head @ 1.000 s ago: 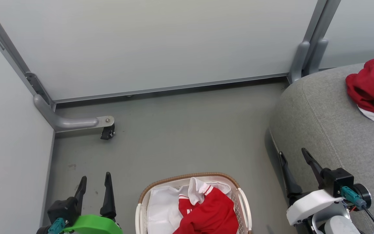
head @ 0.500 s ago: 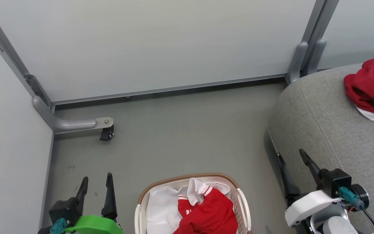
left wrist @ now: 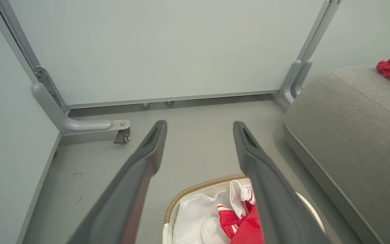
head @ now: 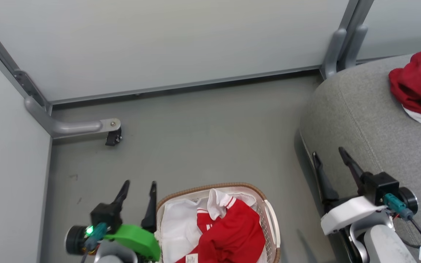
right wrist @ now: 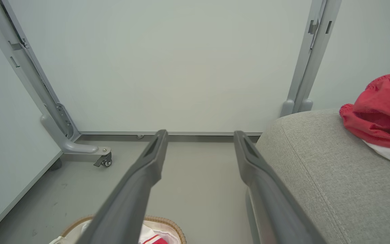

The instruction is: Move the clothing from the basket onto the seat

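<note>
Grey floor [head: 203, 128] meets pale wall panels [head: 177, 44]; both arms' jaws gape, empty.

Head view, seven o'clock: the left hand [head: 140, 182] has long dark fingers [head: 151, 204], a bright green shell [head: 137, 239] and a lit green lamp [head: 89, 230]. Five o'clock: the right hand [head: 327, 151] has a white shell [head: 345, 215], a teal plug [head: 393, 202] and a black cable [head: 418, 237].

The basket [head: 271, 223] is smooth white plastic, pierced with holes, with a rough brown woven rim. The clothing [head: 236, 233] is soft, matt cloth. The seat [head: 371, 120] is coarse grey fabric. The floor [head: 203, 138] is smooth and dull.
</note>
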`<state>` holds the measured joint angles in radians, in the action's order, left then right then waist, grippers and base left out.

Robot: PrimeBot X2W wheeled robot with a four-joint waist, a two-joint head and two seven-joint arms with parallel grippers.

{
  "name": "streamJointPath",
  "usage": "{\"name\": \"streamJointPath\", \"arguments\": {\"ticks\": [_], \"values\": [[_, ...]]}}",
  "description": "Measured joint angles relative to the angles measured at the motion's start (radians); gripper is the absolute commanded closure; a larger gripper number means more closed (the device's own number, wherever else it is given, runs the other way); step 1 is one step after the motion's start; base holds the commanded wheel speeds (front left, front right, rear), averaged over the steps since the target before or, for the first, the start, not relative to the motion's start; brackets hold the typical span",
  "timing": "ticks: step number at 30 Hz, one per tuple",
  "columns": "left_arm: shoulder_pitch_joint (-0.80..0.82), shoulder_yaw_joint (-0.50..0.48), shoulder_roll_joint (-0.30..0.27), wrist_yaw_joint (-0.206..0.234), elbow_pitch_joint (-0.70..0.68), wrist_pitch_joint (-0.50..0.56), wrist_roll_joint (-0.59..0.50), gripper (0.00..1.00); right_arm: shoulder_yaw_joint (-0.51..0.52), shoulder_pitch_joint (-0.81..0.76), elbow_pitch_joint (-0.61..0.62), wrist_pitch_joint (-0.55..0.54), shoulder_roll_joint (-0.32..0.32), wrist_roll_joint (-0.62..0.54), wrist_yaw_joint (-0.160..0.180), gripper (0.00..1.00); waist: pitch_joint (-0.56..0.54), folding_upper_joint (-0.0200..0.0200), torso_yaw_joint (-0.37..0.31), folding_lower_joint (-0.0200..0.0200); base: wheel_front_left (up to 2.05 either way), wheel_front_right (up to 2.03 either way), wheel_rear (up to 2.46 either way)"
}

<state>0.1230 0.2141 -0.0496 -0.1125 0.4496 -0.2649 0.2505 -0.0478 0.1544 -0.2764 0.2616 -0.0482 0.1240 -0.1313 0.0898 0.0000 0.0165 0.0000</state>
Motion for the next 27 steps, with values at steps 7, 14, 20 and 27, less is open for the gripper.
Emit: {"name": "streamJointPath", "arguments": {"ticks": [7, 14, 20, 27], "values": [[0.177, 0.127, 0.001, -0.012, 0.166, 0.000, -0.037, 0.00, 0.025, 0.069, 0.039, 0.000, 0.000, -0.012, 0.000, 0.00, 0.089, 0.0000, -0.014, 0.0000, 0.00, 0.00, 0.00], [0.330, 0.247, 0.002, -0.015, 0.369, 0.000, -0.021, 0.00, 0.035, 0.156, 0.071, 0.000, -0.001, -0.013, 0.000, 0.00, 0.218, 0.0000, -0.035, 0.0000, 0.00, 0.00, 0.00], [0.422, 0.377, 0.002, -0.015, 0.510, 0.015, 0.005, 0.00, 0.021, 0.233, 0.098, 0.000, -0.001, -0.010, 0.000, 0.00, 0.348, 0.0000, -0.060, 0.0001, 0.00, 0.00, 0.00], [0.502, 0.536, 0.003, -0.016, 0.610, 0.057, 0.049, 0.00, 0.002, 0.286, 0.122, 0.000, -0.001, 0.017, 0.000, 0.00, 0.499, 0.0000, -0.098, 0.0002, 0.00, 0.00, 0.00]]}}
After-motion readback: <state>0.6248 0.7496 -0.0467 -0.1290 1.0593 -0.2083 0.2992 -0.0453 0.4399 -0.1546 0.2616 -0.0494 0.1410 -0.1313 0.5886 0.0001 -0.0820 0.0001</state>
